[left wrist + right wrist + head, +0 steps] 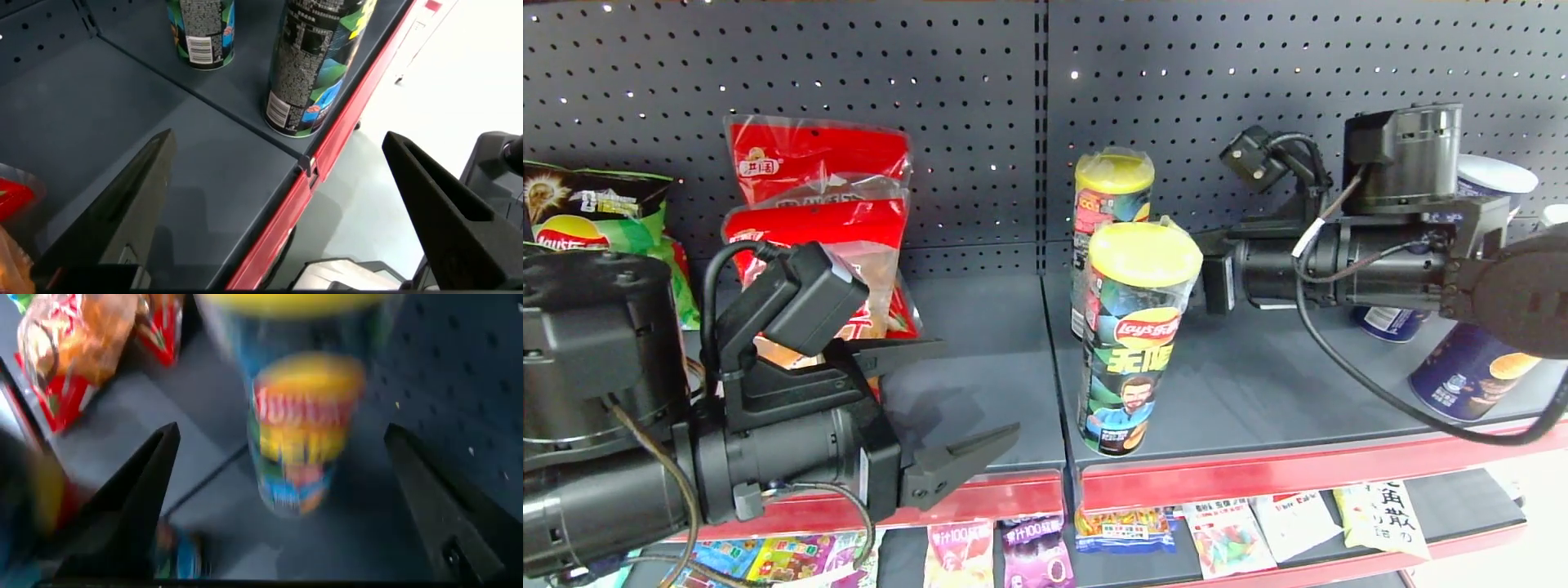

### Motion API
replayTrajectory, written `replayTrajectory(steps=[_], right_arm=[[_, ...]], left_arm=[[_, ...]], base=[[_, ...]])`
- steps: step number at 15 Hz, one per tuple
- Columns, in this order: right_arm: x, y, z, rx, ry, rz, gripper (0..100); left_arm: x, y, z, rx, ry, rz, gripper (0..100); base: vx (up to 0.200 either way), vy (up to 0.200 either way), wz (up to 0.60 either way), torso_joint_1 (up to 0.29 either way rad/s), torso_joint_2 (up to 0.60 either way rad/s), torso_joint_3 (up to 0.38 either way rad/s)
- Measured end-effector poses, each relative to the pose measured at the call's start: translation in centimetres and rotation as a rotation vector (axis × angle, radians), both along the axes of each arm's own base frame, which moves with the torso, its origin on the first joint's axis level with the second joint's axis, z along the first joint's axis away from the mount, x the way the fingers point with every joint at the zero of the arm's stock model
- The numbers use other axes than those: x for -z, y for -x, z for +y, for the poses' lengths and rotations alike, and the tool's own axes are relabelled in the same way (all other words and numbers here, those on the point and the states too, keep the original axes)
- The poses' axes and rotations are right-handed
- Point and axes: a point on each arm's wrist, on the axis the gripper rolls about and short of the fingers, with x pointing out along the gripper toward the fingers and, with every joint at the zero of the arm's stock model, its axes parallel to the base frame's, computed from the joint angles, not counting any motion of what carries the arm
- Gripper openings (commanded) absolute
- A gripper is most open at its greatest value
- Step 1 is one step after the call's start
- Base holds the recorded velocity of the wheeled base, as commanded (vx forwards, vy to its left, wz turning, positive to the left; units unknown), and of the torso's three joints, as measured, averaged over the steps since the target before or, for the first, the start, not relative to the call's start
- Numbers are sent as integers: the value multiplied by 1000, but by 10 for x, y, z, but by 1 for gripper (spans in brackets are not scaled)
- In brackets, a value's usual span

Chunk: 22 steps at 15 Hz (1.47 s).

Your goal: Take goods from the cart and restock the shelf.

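Two tall chip cans with yellow lids stand on the grey shelf (980, 343): a front can (1135, 343) near the red edge and a rear can (1112, 204) by the pegboard. My left gripper (964, 400) hangs open over the shelf's front edge, left of the front can (315, 65), with nothing between its fingers. My right gripper (1217, 282) comes in from the right behind the front can, partly hidden by it. In the right wrist view it (286, 506) stands open, facing a can (302, 433) that sits apart from its fingers.
Red snack bags (825, 196) lean on the pegboard at the left, with a green chip bag (596, 220) beyond them. Blue cans (1462, 367) stand at the right end under the right arm. Small packets (1225, 535) fill the lower shelf. Bare shelf lies between bags and cans.
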Motion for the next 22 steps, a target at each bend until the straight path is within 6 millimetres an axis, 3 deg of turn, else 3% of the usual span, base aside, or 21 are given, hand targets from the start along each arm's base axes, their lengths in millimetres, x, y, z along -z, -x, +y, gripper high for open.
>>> replayTrajectory(steps=[9, 17, 22], right_arm=[[19, 55, -45, 105, 45, 61, 100], [28, 166, -83, 57, 11, -24, 100], [21, 189, -102, 141, -38, -104, 100]], left_arm=[[10, -6, -4, -24, -39, 21, 100], [31, -28, -28, -90, -139, 27, 100], [44, -41, -46, -95, -180, 50, 100]], base=[[0, 0, 0, 0, 0, 0], [0, 0, 0, 0, 0, 0], [0, 0, 0, 0, 0, 0]])
